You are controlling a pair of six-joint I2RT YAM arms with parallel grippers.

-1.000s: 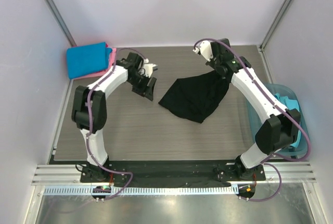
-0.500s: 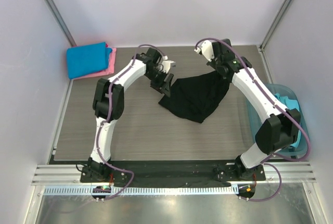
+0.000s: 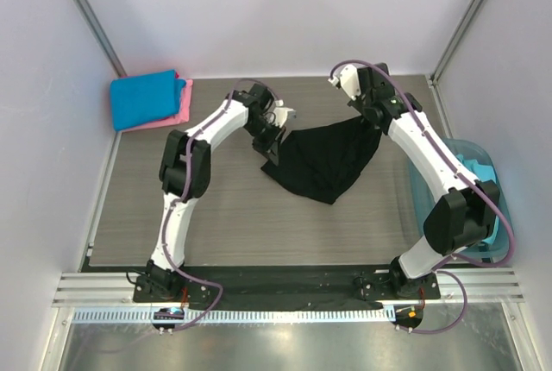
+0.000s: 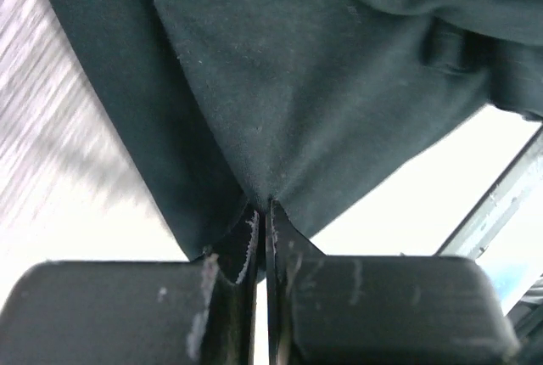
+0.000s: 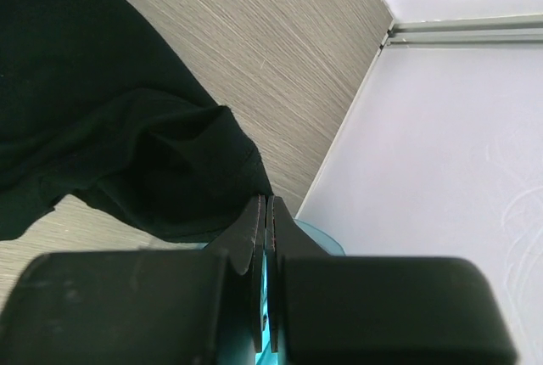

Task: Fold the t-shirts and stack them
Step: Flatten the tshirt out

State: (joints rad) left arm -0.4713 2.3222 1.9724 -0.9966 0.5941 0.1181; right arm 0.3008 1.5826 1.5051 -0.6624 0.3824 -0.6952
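Bright, even light; the black t-shirt point(image 3: 323, 160) casts little shadow. Beside it, the left wrist view's table point(image 4: 51, 170) is blurred, overexposed white.

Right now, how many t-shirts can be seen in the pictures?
4. The black t-shirt is mid-table; the blue t-shirt lies folded on the pink t-shirt at the far left; a turquoise t-shirt is in the tub on the right, which may hide more.

Under blue t-shirt point(image 3: 145, 99), pink t-shirt point(image 3: 185, 105) mostly hidden.
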